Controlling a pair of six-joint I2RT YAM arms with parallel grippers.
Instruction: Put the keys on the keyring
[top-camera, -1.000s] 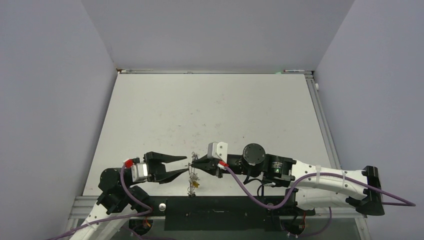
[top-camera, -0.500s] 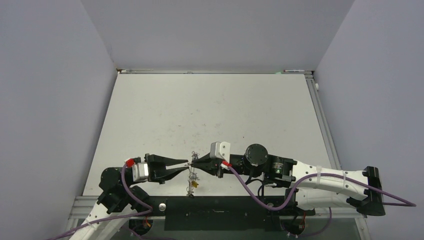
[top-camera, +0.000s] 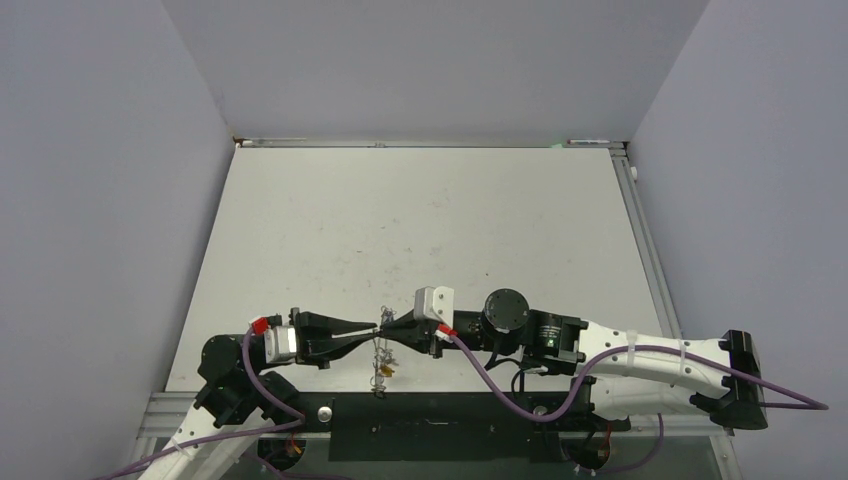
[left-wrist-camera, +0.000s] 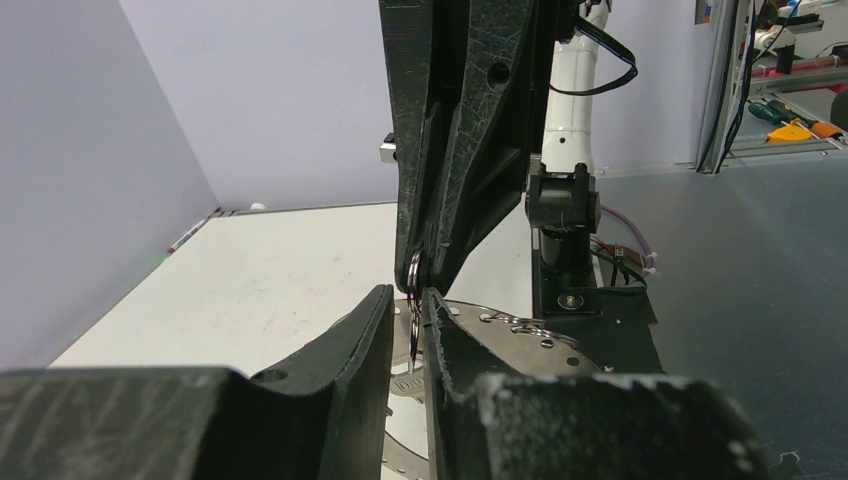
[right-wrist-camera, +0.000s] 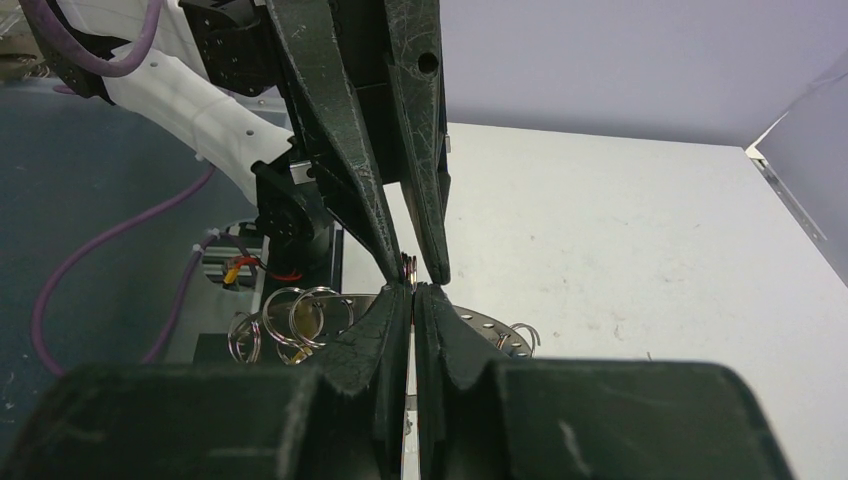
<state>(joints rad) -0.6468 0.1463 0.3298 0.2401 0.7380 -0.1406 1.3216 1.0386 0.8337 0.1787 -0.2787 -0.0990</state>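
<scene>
The keyring (left-wrist-camera: 505, 331), a silvery perforated ring, hangs under the two grippers, which meet tip to tip near the table's front edge. Its rim also shows in the right wrist view (right-wrist-camera: 478, 322). My right gripper (right-wrist-camera: 412, 291) is shut on a small loop (left-wrist-camera: 413, 270) at the keyring's rim. My left gripper (left-wrist-camera: 408, 305) faces it with its jaws a narrow gap apart; the loop's lower part lies between them, against the right-hand finger (left-wrist-camera: 447, 335). The keys (top-camera: 384, 368), one with a yellow bit, dangle below the gripper tips (top-camera: 379, 328).
More small split rings (right-wrist-camera: 292, 318) hang off the keyring's left side, and another loop (right-wrist-camera: 520, 337) off its right. The black base rail (top-camera: 430, 412) and purple cables (top-camera: 500, 385) lie just below the grippers. White tabletop (top-camera: 420, 220) stretches behind.
The left jaws have narrowed steadily around the small loop. The right gripper has stayed shut and shifted slightly left, so the tips now meet.
</scene>
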